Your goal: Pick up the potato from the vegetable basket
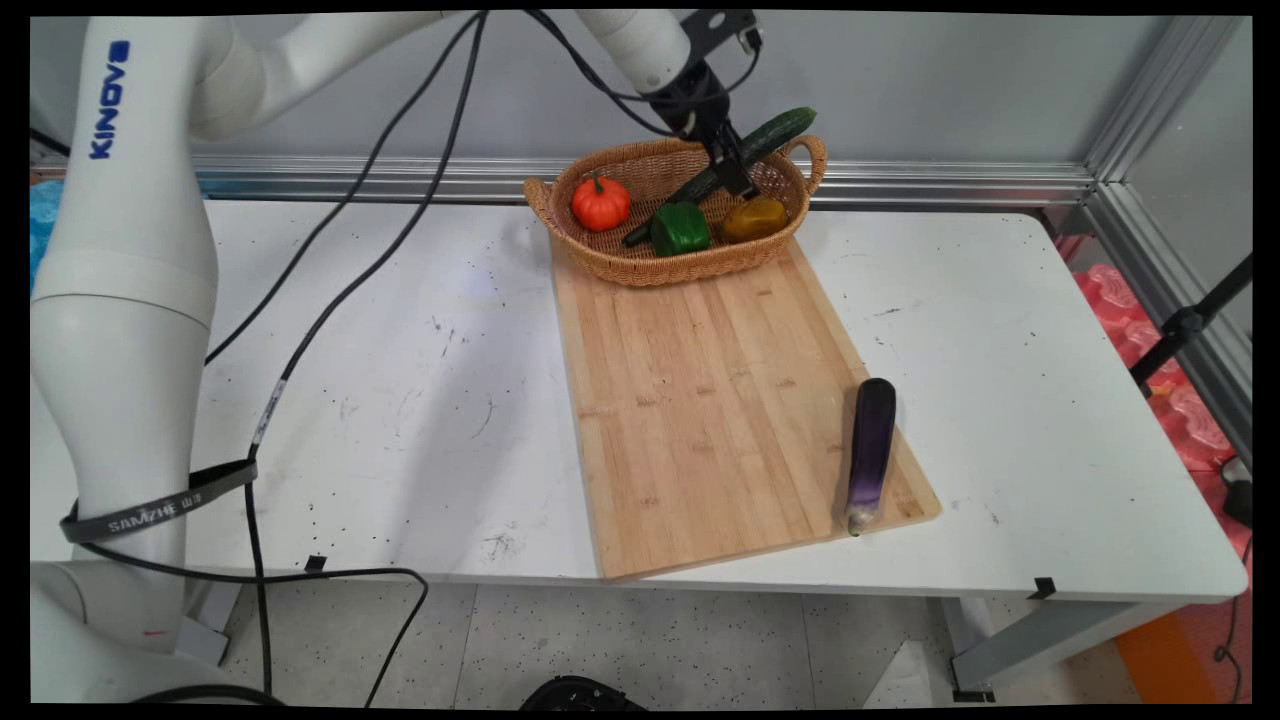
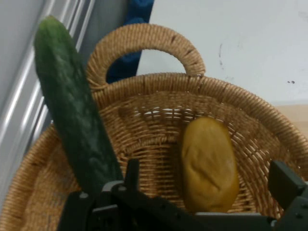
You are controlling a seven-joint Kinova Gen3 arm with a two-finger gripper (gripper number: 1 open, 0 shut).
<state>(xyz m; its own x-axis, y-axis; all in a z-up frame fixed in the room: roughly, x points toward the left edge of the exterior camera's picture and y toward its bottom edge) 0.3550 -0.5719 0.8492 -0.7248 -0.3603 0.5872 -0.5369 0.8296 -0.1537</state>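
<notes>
Pincer [image 1: 733,165] is open beside one cucumber [image 1: 770,138] (tilted) in one basket [image 1: 640,262].

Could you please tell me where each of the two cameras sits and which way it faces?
Main view: fixed above the table's near side, looking down across the white table toward the wall; shows the white arm and black gripper.
Hand view: mounted on the hand, looking along the black gripper into the woven wicker basket.
Shared: the wicker basket, long dark green cucumber and yellow pepper.
</notes>
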